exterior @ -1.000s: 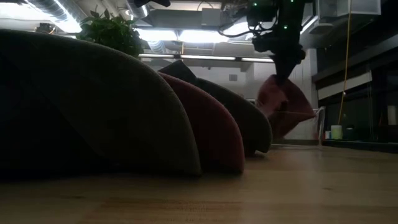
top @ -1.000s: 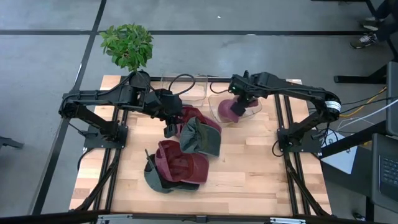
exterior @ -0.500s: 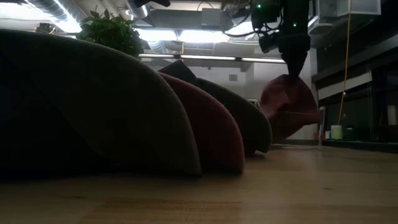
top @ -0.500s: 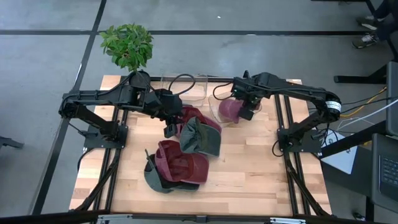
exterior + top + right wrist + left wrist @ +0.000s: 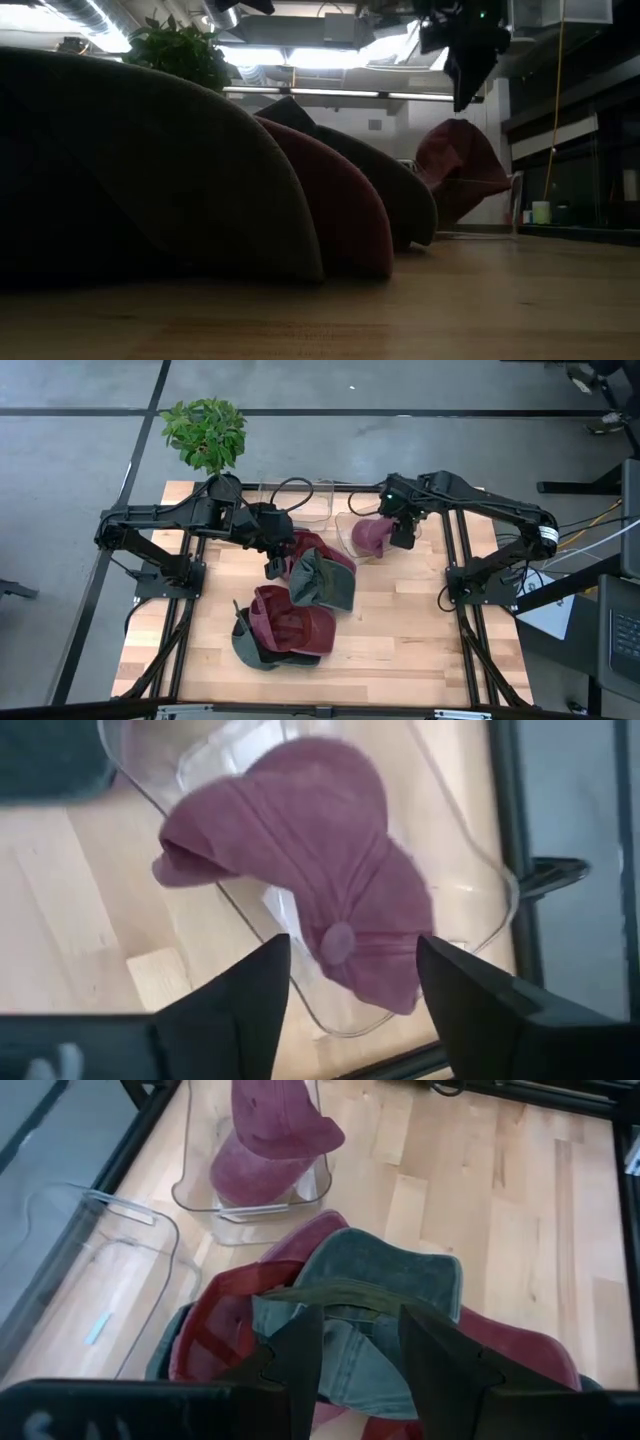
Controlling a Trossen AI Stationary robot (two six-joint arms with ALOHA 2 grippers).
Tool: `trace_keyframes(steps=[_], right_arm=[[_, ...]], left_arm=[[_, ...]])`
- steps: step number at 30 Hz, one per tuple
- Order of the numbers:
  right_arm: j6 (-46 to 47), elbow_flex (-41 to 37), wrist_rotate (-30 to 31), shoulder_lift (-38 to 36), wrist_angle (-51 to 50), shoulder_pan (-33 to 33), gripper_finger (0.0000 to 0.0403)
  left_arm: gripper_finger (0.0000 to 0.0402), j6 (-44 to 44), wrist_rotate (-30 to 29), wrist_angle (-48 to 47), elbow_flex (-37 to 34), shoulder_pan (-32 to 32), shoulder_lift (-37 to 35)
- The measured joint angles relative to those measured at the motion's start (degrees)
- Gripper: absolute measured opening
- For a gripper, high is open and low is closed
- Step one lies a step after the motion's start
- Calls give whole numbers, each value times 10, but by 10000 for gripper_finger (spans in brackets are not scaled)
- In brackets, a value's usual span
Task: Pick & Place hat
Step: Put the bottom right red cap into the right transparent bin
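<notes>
A maroon hat (image 5: 372,536) lies in a clear bin (image 5: 352,546) at the table's far right, its crown button (image 5: 338,942) facing up. My right gripper (image 5: 350,990) hangs open just above it, one finger on either side and touching nothing; the low view shows this gripper (image 5: 465,88) clear of the hat (image 5: 462,170). Near the table's middle, my left gripper (image 5: 275,567) hangs partly open and empty above a grey-green hat (image 5: 322,580) on a pile of red and green hats (image 5: 285,628). My left gripper is clear of the grey-green hat, with nothing between its two fingers (image 5: 300,1350), which slant downward from the table's left. The crown (image 5: 385,1260) spreads out beyond the fingertips over a red hat (image 5: 220,1330).
A second clear bin (image 5: 300,505) stands beside the first at the far edge, with nothing in it. A potted plant (image 5: 205,432) stands off the far left corner. Bare wood (image 5: 410,630) lies near and right of the pile.
My right gripper has opened and let go of the maroon hat, then risen, rolling at the wrist. The hat has settled in the clear bin and stays there.
</notes>
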State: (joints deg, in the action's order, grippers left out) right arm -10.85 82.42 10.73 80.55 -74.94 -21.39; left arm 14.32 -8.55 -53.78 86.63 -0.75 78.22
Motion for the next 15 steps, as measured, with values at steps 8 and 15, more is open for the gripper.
trace_keyframes(steps=[8,15], right_arm=[[75,24,-58,-33,-13,26,185],[148,24,-69,-37,-8,107,27]], left_arm=[[127,4,-8,0,0,0,0],[127,16,-4,0,0,-2,0]])
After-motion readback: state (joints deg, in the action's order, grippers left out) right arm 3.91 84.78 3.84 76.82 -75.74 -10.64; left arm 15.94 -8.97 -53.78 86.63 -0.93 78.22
